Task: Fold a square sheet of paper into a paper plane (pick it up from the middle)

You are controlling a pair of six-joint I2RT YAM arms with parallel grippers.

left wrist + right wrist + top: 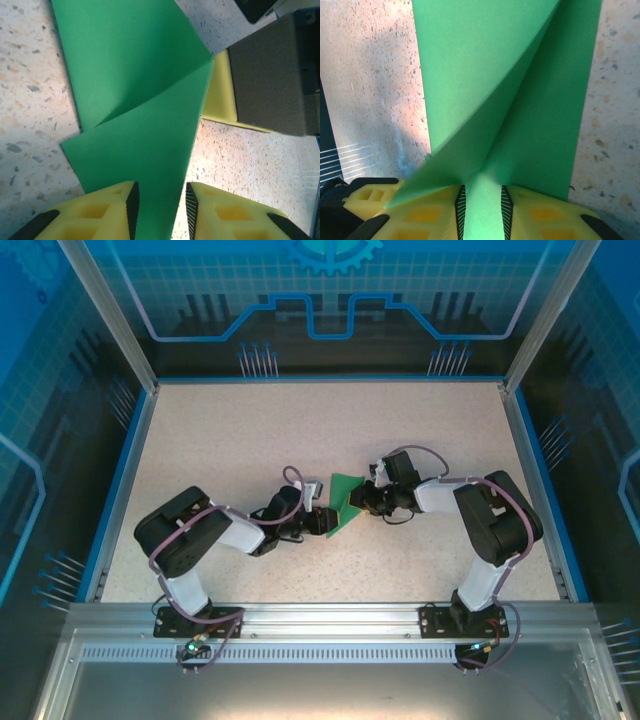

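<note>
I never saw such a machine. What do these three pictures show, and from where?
Two robot arms are bolted to a table's near edge. The wide picture looks down from above; the other two come from cameras on each wrist, so yellow fingers show below. On the speckled table rests the square sheet of paper, green, partly folded. It runs between the fingers of the left gripper and the right gripper. The left jaws stand apart; the right grip is unclear.
</note>
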